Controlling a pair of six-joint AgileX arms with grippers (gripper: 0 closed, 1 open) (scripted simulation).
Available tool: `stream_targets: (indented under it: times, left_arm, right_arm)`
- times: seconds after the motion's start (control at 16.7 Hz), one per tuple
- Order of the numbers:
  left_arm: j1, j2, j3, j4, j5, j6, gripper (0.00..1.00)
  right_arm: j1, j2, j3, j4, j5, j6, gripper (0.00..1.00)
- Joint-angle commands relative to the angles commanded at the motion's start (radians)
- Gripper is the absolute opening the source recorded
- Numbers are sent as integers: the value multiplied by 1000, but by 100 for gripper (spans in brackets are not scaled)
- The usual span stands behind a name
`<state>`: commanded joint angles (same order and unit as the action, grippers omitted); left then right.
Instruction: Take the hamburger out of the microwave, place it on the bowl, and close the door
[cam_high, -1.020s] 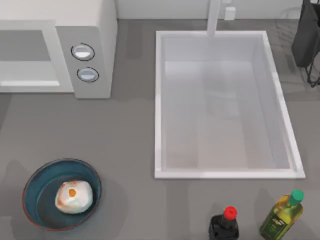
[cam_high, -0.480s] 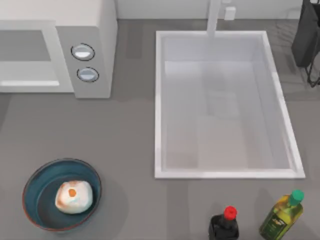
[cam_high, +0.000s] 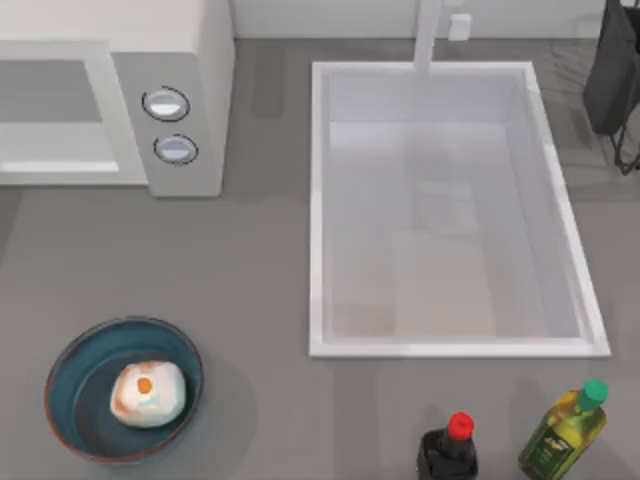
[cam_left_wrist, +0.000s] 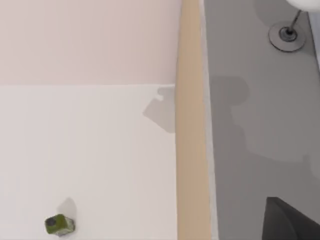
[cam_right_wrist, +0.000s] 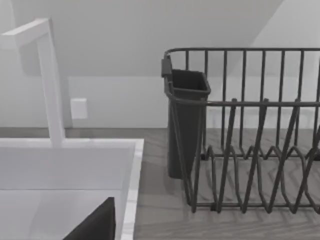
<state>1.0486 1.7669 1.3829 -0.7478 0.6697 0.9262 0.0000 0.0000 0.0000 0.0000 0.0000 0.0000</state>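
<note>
Sitting inside the bowl (cam_high: 75, 420) at the table's near left, the hamburger (cam_high: 148, 393) rests orange spot up; the microwave (cam_high: 190, 60) stands at the far left with the door (cam_high: 55, 110) still open (front frame pale along the lower edge); whether either gripper is released or clenched I cannot tell; the sink (cam_high: 315, 200) lies to the right.

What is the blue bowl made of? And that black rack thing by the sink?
The bowl looks like glazed ceramic: smooth deep blue with a thin reddish-brown rim, though it could be plastic. The rack looks like dark coated metal wire: thin bent bars with gaps between them, and a solid dark cup hung on its corner.
</note>
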Motion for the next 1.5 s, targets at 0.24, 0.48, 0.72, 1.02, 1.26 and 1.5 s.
stream_targets:
  times: [0.24, 0.48, 0.72, 1.02, 1.26, 1.5]
  left_arm:
    - [2, 47, -102, 151, 2, 2, 0]
    - [5, 102, -221, 330, 5, 4, 0]
    - [6, 117, -249, 363, 6, 5, 0]
    - [-20, 75, -287, 383, -5, -19, 0]
    - [-96, -66, -475, 465, -43, -103, 0]
    - [-162, -188, -623, 540, -75, -178, 0]
  right_arm:
    - [0, 0, 0, 0, 0, 0, 100]
    - [0, 0, 0, 0, 0, 0, 100]
    - [0, 0, 0, 0, 0, 0, 100]
    - [0, 0, 0, 0, 0, 0, 100]
    - [0, 0, 0, 0, 0, 0, 100]
    - [0, 0, 0, 0, 0, 0, 100]
